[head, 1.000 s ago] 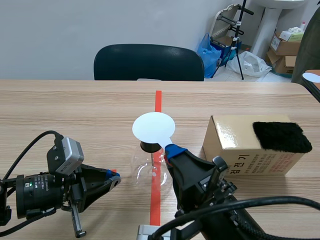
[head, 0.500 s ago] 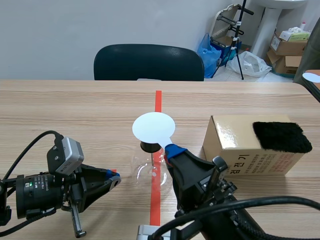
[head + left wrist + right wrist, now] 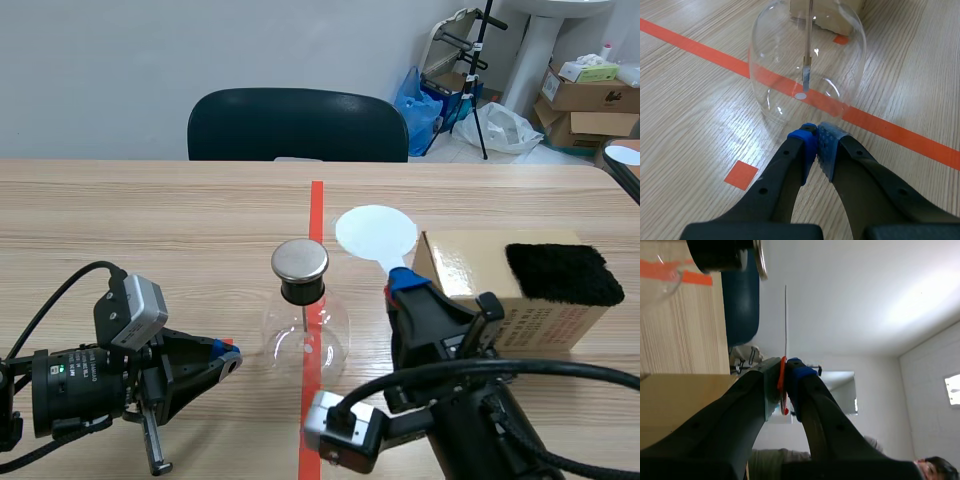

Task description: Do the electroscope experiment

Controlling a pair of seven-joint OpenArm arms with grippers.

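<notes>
A: Where's the white disc (image 3: pixel 375 233)?
B: Its stem is pinched in the right jaws, closed on it. The disc sticks out past their tips, beside the cardboard box (image 3: pixel 455 275), clear of the flask (image 3: pixel 305 338).
A: And the left jaws?
B: Closed on nothing, low over the counter (image 3: pixel 150 220), with the tips just short of the flask's glass.

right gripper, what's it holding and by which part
The right gripper is shut on the white disc, gripping its short stem, with the round part clear beyond the fingertips. The left gripper is shut on nothing.
</notes>
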